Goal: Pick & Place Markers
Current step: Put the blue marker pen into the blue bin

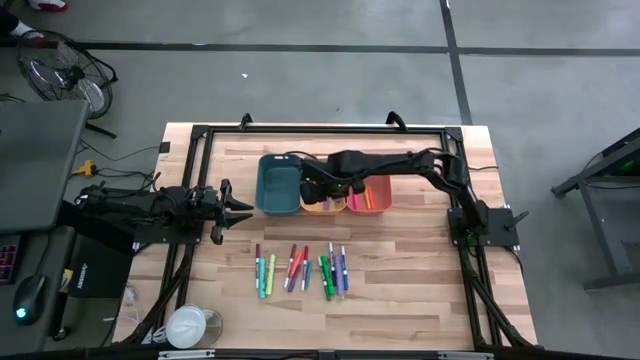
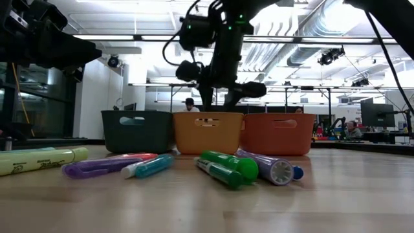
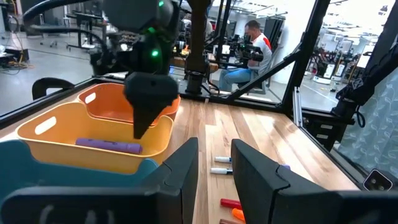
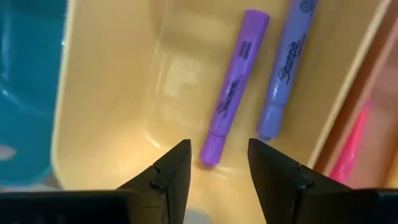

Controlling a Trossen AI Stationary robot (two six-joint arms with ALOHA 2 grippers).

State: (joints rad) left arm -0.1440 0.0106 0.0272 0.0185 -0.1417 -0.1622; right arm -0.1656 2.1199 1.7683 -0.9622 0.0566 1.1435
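Taking the yellow-orange bin point(image 1: 323, 196) as our landmark and working from left to right: our left gripper point(image 1: 232, 208) waits well to the left of it, beyond the teal bin point(image 1: 278, 187), with its fingers parted and nothing between them. Our right gripper point(image 1: 312, 190) hangs directly over the yellow-orange bin. In the right wrist view its fingers point(image 4: 171, 171) stand a little apart and bare, so we hold no marker. Below them, on the bin floor, lie a purple marker point(image 4: 233, 88) and a blue-violet marker point(image 4: 288, 68) side by side, both clear of the fingers.

The markers still to be moved point(image 1: 300, 269) lie in a loose row on the table point(image 1: 420, 290), in front of the bin on the side away from the far edge. In the high view they run roughly from under the teal bin across to under the yellow-orange bin point(image 1: 368, 195). Nearly all have their long axes pointing toward and away from the bins, so they lie about parallel to one another.

We judge that the next pick turns on this: the row is nearer our right gripper, which must leave the bin, travel toward the near edge and close across a marker's narrow width. The left gripper is about level with the bins and farther off to the side.
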